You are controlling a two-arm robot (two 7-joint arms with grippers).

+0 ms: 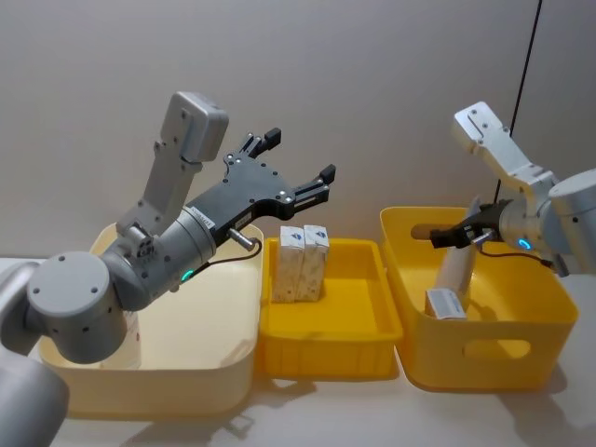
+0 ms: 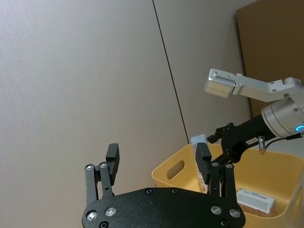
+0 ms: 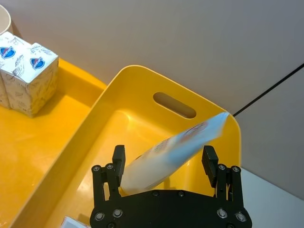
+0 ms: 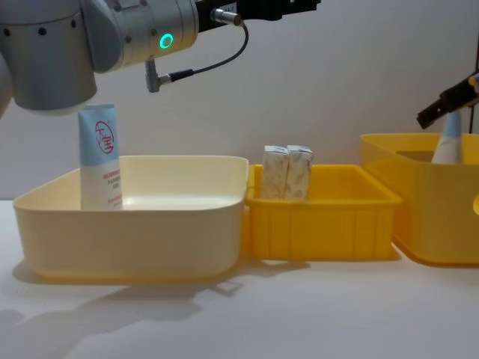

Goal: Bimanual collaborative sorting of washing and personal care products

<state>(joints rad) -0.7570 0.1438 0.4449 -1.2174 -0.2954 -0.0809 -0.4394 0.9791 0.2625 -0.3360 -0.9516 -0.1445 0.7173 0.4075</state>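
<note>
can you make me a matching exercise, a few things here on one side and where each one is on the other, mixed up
Things:
1. tube between the right pincer's fingers
2. two printed cartons
3. upright tube with the red round logo
4. left pincer

Places:
A. in the cream bin
B. raised and open, above the bins
C. in the big yellow bin with a handle slot
D. standing side by side in the small yellow bin

Pairs: 1-C, 2-D, 3-A, 4-B
</note>
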